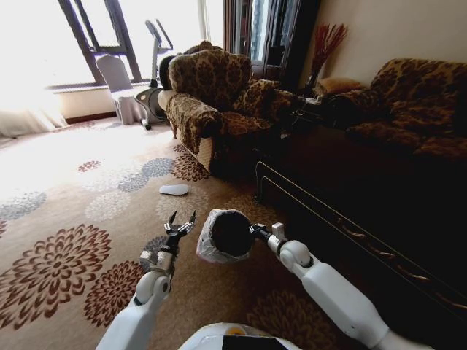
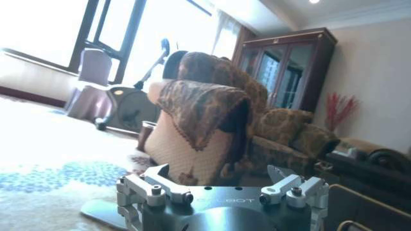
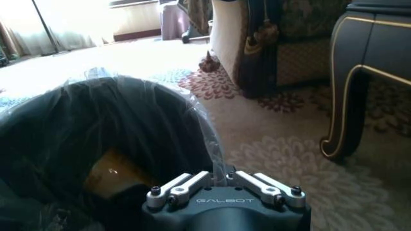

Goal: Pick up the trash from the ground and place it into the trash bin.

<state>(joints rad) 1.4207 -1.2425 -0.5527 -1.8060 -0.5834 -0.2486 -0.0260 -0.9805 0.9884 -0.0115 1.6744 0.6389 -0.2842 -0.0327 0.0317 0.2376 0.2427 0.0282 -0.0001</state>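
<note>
Sofa (image 1: 416,109) cut off at edge.

"GALBOT" is stamped on the right tool (image 3: 226,179) (left tool (image 2: 222,185) too).

The right tool (image 1: 253,230) grips the trash bin (image 1: 219,251) rim above the carpet (image 1: 66,219), the left tool (image 1: 182,221) spread open beside it.
</note>
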